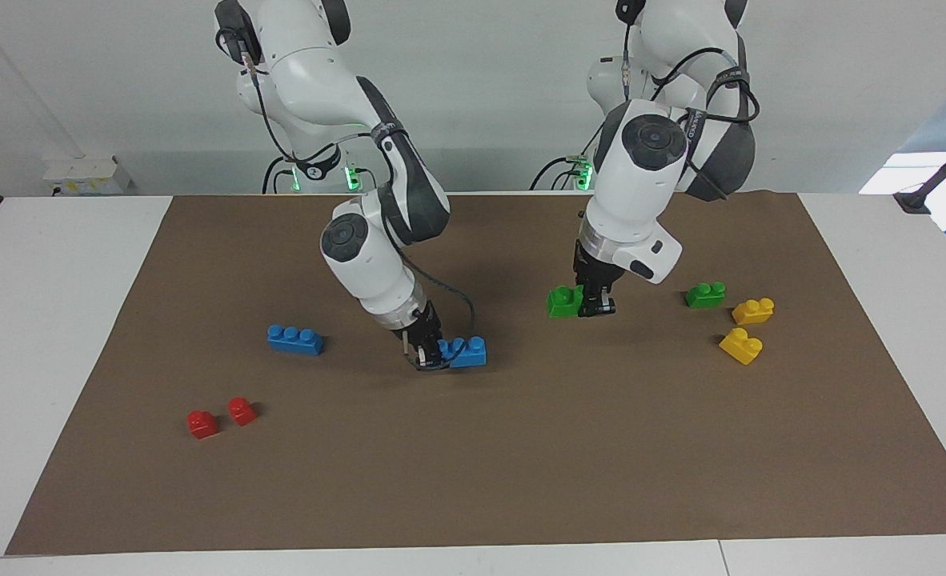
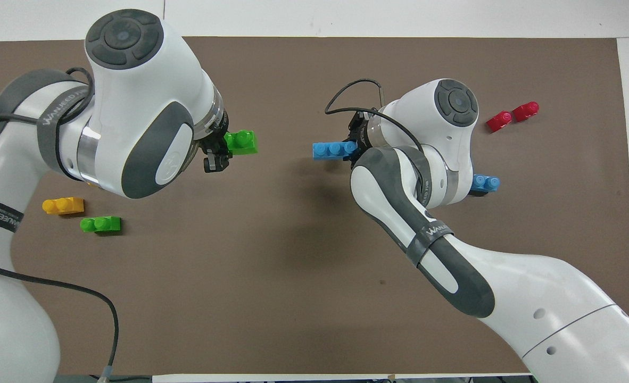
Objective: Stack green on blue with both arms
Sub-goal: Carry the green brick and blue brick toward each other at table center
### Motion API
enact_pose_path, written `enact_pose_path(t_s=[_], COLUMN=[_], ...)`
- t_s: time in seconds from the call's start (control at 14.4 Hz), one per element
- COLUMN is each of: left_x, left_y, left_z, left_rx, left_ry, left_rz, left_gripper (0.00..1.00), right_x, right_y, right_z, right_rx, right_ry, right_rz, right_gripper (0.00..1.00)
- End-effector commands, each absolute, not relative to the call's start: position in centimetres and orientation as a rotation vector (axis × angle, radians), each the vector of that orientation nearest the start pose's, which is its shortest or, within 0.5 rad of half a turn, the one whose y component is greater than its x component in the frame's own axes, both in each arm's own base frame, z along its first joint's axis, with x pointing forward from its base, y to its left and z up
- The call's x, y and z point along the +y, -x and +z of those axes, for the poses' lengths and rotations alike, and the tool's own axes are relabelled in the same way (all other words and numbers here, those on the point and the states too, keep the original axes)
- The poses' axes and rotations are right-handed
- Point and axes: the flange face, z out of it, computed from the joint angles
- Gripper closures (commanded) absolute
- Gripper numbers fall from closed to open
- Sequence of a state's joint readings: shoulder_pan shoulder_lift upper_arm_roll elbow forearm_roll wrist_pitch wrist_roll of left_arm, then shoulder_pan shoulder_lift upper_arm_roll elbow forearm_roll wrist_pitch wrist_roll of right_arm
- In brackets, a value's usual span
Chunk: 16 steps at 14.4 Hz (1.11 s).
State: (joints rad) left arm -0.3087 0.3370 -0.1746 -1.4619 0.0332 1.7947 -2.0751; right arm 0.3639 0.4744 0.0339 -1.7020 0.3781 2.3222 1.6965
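The right arm is low over the brown paper mat (image 1: 521,480) right now, the left one well above it. The right gripper (image 1: 427,352) is clamped on one end of a long low blue plastic brick with three studs (image 1: 465,350), roughly mid-mat; whether that brick sits on the mat or just above it, I can't tell. The left gripper (image 1: 597,302) is clenched on a small bright green plastic two-stud brick (image 1: 564,301), which sticks out sideways from the fingers, toward the right arm's end from the gripper. It's clearly not touching the mat.

Relative to the held blue brick: the held green one is higher up and toward the left arm's end, well apart from it. A second blue three-stud brick (image 1: 295,338) lies toward the right arm's end. A second green brick (image 1: 705,294) and two yellow two-stud bricks (image 1: 746,330) sit off toward the left arm's end, and two small red bricks (image 1: 221,417) lie farther from the robots, toward the right arm's end
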Motion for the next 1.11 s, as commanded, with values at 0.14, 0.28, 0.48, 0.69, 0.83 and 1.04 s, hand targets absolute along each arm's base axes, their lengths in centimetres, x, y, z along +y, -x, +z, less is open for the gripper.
enact_pose_path(t_s=[0.14, 0.28, 0.48, 0.69, 0.83, 1.04], left_x=[-32.2, -33.9, -35.3, -35.7, -36.3, -36.5], left_y=[-58.2, -57.9, -57.6, -57.5, -57.4, -57.1], left_z=[48.2, 47.5, 46.2, 45.5, 44.3, 43.5], left_rx=[2.208, 2.199, 2.193, 2.186, 2.192, 2.197], left_ry=[-2.181, -2.171, -2.190, -2.201, -2.196, -2.198], left_rz=[0.052, 0.062, 0.089, 0.097, 0.113, 0.137], left_gripper=[1.00, 1.00, 1.00, 1.00, 1.00, 1.00], right_x=[30.0, 30.2, 30.4, 31.6, 31.9, 31.6], right_y=[-60.0, -59.7, -59.6, -58.8, -58.3, -57.9], right_z=[32.7, 31.7, 30.1, 28.5, 27.6, 26.7], right_rx=[2.008, 2.024, 2.038, 2.034, 2.032, 2.045], right_ry=[1.925, 1.907, 1.903, 1.909, 1.907, 1.885], right_rz=[0.329, 0.315, 0.307, 0.290, 0.274, 0.264], right_gripper=[1.00, 1.00, 1.00, 1.00, 1.00, 1.00])
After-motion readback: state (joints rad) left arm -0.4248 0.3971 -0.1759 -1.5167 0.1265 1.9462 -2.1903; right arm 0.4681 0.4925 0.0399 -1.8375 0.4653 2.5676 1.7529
